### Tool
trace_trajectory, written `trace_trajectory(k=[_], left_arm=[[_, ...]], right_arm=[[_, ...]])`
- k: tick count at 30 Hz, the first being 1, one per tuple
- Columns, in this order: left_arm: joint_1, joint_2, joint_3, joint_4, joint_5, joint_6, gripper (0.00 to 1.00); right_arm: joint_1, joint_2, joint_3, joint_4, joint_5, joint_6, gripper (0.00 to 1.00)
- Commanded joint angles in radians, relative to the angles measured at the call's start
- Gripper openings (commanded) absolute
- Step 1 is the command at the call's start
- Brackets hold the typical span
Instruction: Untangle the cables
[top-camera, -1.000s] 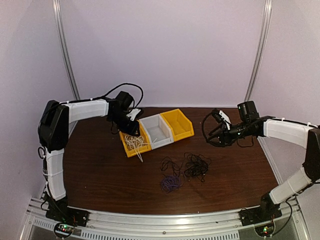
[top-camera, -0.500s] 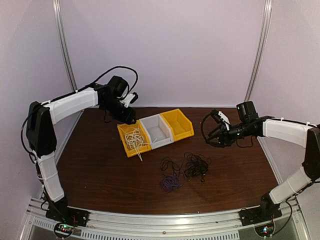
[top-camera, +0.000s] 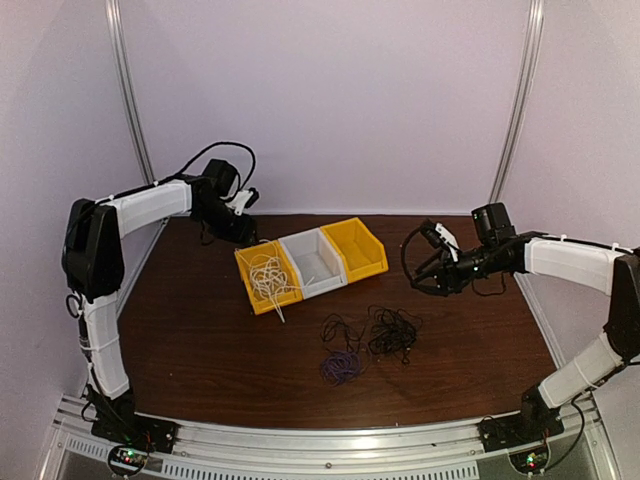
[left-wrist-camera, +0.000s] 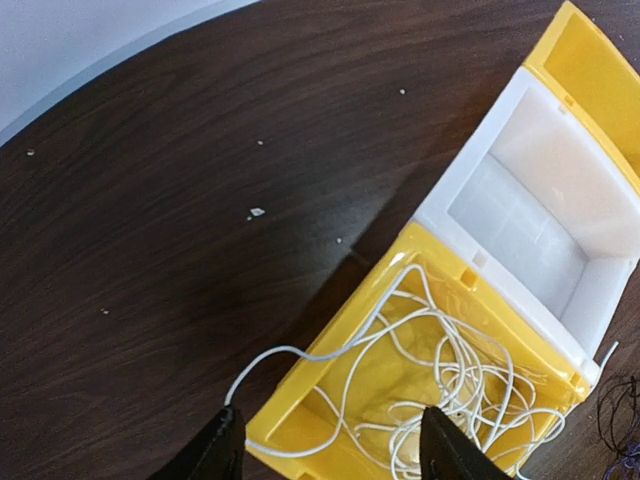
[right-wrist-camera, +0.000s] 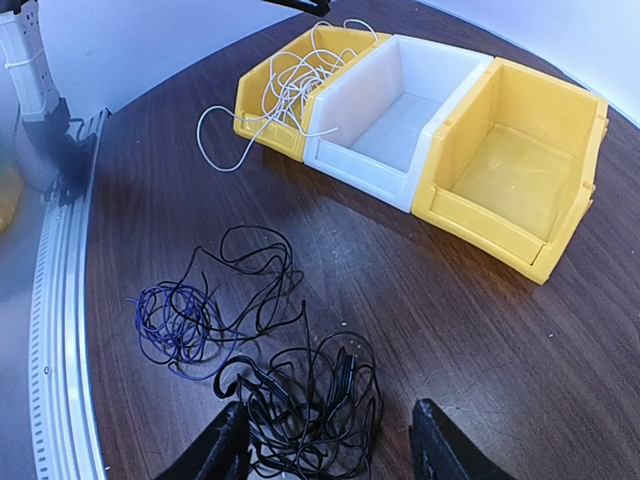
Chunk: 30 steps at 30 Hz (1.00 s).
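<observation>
Inside the left yellow bin (right-wrist-camera: 275, 135): white cable (right-wrist-camera: 290, 70) is lying in loose coils, with one loop spilling over the wall onto the table (top-camera: 200, 340).
Black cables (right-wrist-camera: 310, 400): sitting as a dense knot on the tabletop in front of the bins, with a looser black strand trailing toward the purple one (whether the two are actually interlocking cannot be told).
Purple cable (right-wrist-camera: 170, 320): resting in a small coil just beside that loose black strand.
White bin (right-wrist-camera: 360, 165) and right yellow bin (right-wrist-camera: 480, 220): standing in a row with the first, holding nothing.
Left gripper (left-wrist-camera: 330, 450): hanging near the left bin's far corner, jaws gaping wide, gripping nothing.
Right gripper (right-wrist-camera: 330, 450): hovering above the black knot, jaws spread wide, carrying nothing.
Step in hand: white cable is still being worked on; the black-and-purple cluster is waiting its turn.
Next move: likely calling for a pinch on the white cable's loop at the left bin's far corner.
</observation>
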Motion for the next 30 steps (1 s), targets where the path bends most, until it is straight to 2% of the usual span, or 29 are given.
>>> trace_trajectory(k=[1, 7, 16, 24, 30], left_arm=[[-0.01, 0.034, 0.041, 0.073, 0.069, 0.101, 0.58], [-0.005, 0.08, 0.075, 0.08, 0.045, 0.166, 0.46], [-0.005, 0.133, 0.098, 0.1, 0.051, 0.219, 0.41], [-0.005, 0.154, 0.121, 0.106, 0.05, 0.23, 0.2], [-0.005, 0.127, 0.125, 0.106, 0.043, 0.23, 0.12]], right_arm=[[0.005, 0.005, 0.024, -0.005, 0.004, -0.011, 0.55], [0.007, 0.021, 0.028, -0.008, 0.003, -0.013, 0.55], [0.008, 0.036, 0.033, -0.018, 0.001, -0.02, 0.55], [0.008, 0.045, 0.036, -0.021, 0.006, -0.022, 0.55], [0.008, 0.051, 0.036, -0.021, 0.007, -0.022, 0.55]])
